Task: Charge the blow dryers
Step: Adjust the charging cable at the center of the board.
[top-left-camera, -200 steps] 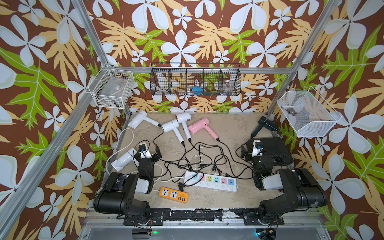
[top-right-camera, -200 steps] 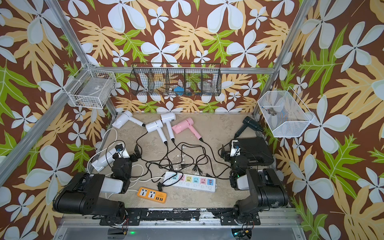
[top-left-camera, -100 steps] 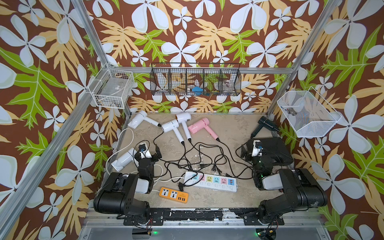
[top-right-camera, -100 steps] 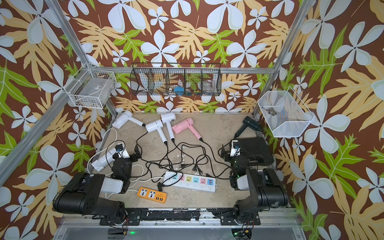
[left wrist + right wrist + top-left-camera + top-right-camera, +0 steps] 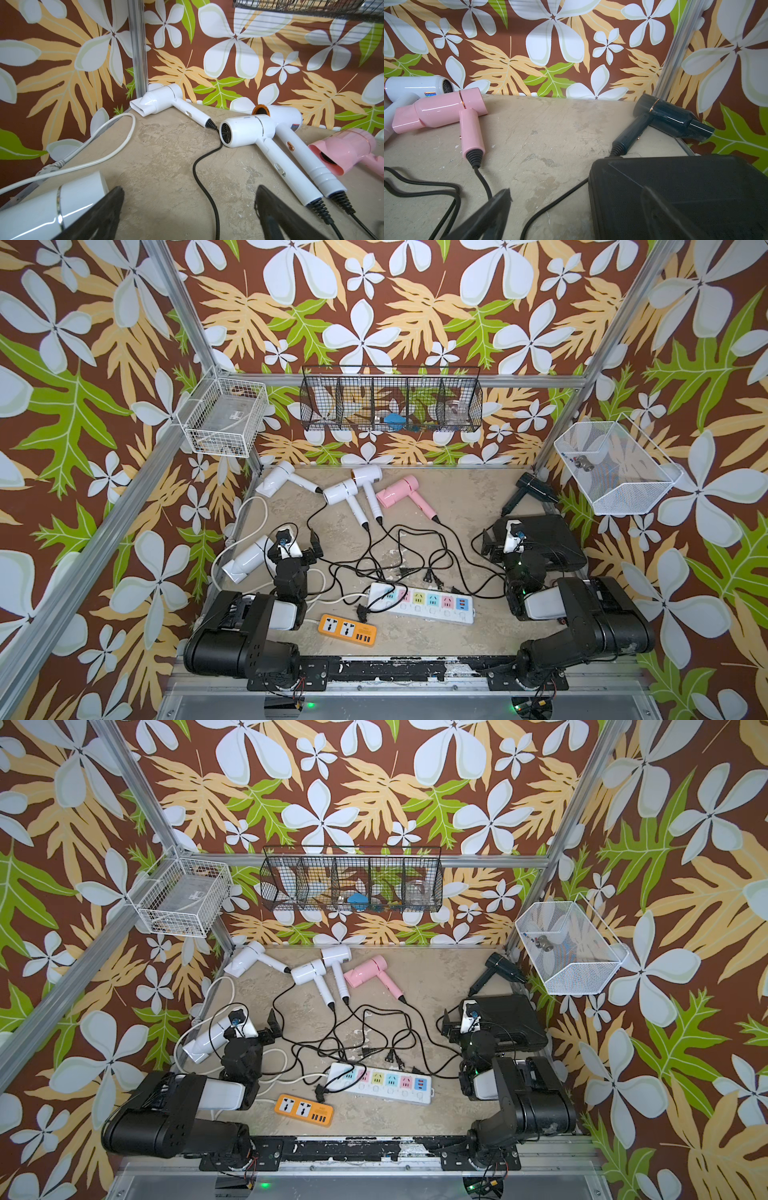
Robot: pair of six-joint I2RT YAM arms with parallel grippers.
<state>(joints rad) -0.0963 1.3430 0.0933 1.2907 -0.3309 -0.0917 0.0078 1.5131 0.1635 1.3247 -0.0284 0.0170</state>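
On the left rail, a white wire basket (image 5: 220, 443) with a clear flat packet (image 5: 230, 412) inside. On the back rail, a black wire basket (image 5: 357, 400) in five compartments: a blue object (image 5: 392, 419) in the middle one, a clear glass-like piece (image 5: 453, 410) in the rightmost, the rest too small to tell. On the right rail, a white mesh basket (image 5: 623, 497) with a small metal fitting (image 5: 584, 463) inside. At the table's right edge, a shut black case (image 5: 557, 539).

Blow dryers (image 5: 343, 493) all flat on the table (image 5: 465, 497): three white ones and the pink dryer (image 5: 399, 491) in a row along the back, black dryer (image 5: 532, 487) in the back right corner just behind the case, near white dryer (image 5: 247, 562) at the left edge. Thin black cords (image 5: 399, 547) tangled mid-table. Several plugs (image 5: 428, 574) loose on the table just beside the long white power strip (image 5: 422, 601). Orange power strip (image 5: 347, 629) nearer the front.

Left arm (image 5: 249, 614) folded low, forearm pointing toward the back wall. Left gripper (image 5: 190, 188) spread wide, grasping nothing, one finger (image 5: 99, 214) just beside the near white dryer's barrel, contact not clear, a black cord on the table between the fingers. Right arm (image 5: 582, 614) folded the same way. Right gripper (image 5: 576, 190) likewise spread wide and empty, one finger (image 5: 660, 212) over the black case, the other above bare table beside the pink dryer's cord.
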